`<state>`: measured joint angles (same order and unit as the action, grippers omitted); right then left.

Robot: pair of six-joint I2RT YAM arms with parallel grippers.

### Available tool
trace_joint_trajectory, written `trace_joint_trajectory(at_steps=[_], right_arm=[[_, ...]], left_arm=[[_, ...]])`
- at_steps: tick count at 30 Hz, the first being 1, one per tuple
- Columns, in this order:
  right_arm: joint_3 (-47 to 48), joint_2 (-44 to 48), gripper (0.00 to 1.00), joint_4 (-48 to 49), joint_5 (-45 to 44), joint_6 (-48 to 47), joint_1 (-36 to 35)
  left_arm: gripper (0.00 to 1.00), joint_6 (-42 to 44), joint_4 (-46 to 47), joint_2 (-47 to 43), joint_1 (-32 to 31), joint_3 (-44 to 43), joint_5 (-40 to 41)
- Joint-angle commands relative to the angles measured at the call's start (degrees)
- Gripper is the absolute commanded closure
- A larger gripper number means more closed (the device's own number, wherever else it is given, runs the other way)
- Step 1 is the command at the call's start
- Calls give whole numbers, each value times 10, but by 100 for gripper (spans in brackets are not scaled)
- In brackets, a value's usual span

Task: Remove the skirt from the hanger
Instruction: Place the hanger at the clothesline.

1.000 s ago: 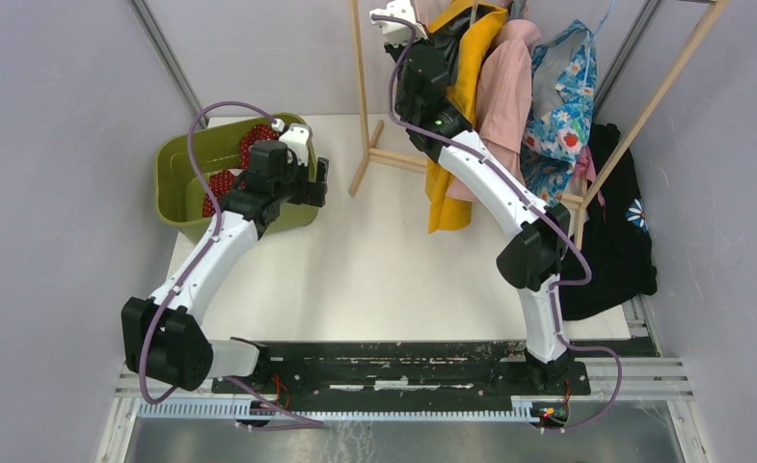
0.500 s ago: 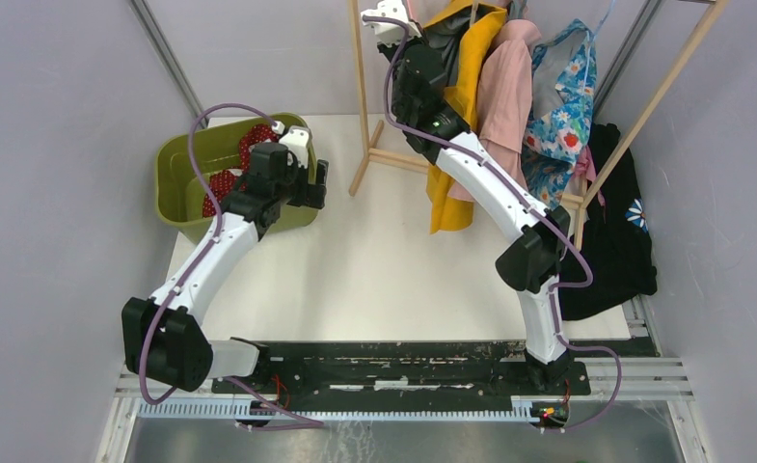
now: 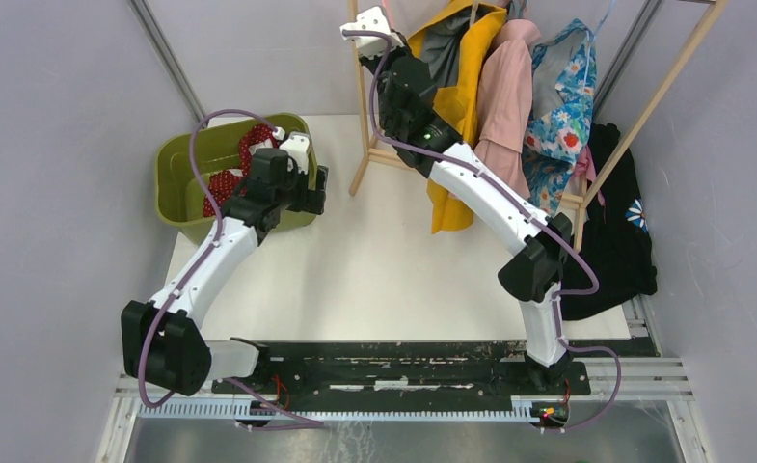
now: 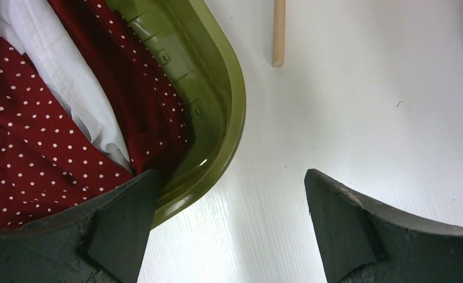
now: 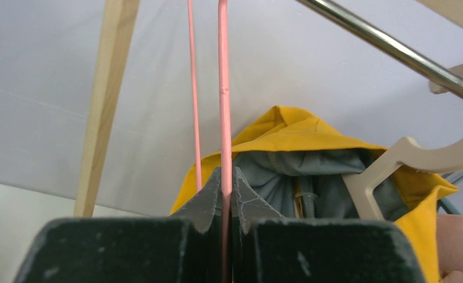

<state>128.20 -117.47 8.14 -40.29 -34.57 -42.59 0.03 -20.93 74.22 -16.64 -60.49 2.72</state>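
The right gripper (image 5: 225,187) is pressed together on the thin wire of a pink hanger (image 5: 223,88), at the far side of the table beside the left post of the wooden rack (image 5: 102,106). The wire runs nearly upright through the jaws, with a second strand just to its left. It is judged light, stiff yet springy, and smooth enough to slip. The skirt cannot be made out with certainty; it probably hangs below, hidden by the arm. Being soft and limp, it is best taken at the waistband. The left gripper (image 4: 229,186) is spread wide over a corner of the green bin (image 4: 217,76).
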Motion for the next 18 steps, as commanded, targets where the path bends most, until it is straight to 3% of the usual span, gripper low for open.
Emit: trace_joint_trajectory(at_steps=[1,18], right_arm=[[-15,32,99,27,-1,4,-5],[20,-20,99,44,-45,-25,32]], left_arm=[[1,23,24,-22,-5,3,2],[1,30,19,-28,-12,15,7]])
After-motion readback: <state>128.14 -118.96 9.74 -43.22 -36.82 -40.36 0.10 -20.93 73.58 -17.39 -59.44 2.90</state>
